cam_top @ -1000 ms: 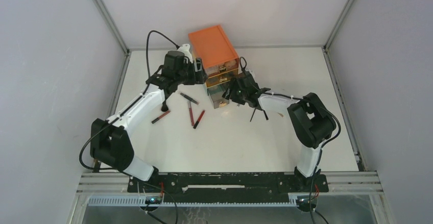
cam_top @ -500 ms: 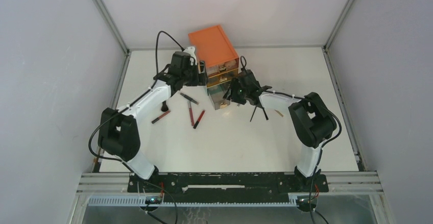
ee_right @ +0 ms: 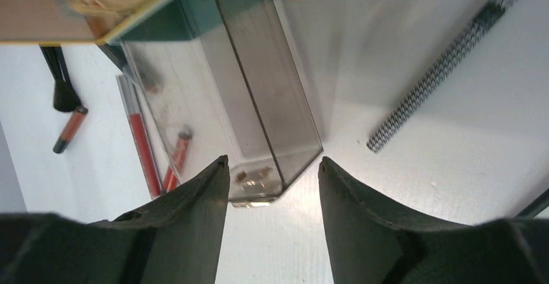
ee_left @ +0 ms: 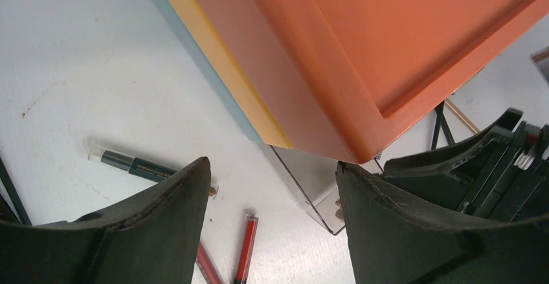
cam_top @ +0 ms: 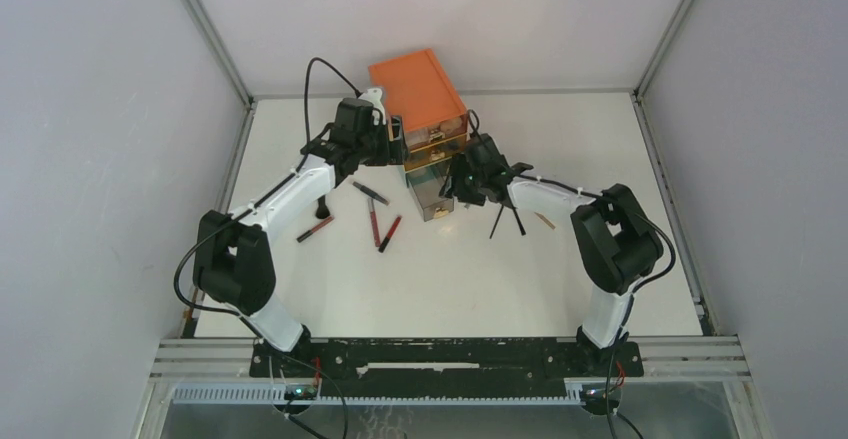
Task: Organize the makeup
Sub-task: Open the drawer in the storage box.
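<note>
Left jaws are gaping wide, holding nothing; a red pencil (ee_left: 246, 248) is lying between them on the worktop (ee_left: 65, 57), the orange chest (ee_left: 401, 44) just ahead. Right jaws are straddling the clear drawer (ee_right: 272, 103); whether they are gripping it, I cannot tell. More red pencils (ee_right: 139, 145) are lying to their left.

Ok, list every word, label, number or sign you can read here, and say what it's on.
Pale print along the barrel of the dark green pencil: too blurred to read.
The orange chest, the clear drawer and the red pencils show no text.
Nothing legible in any view.
</note>
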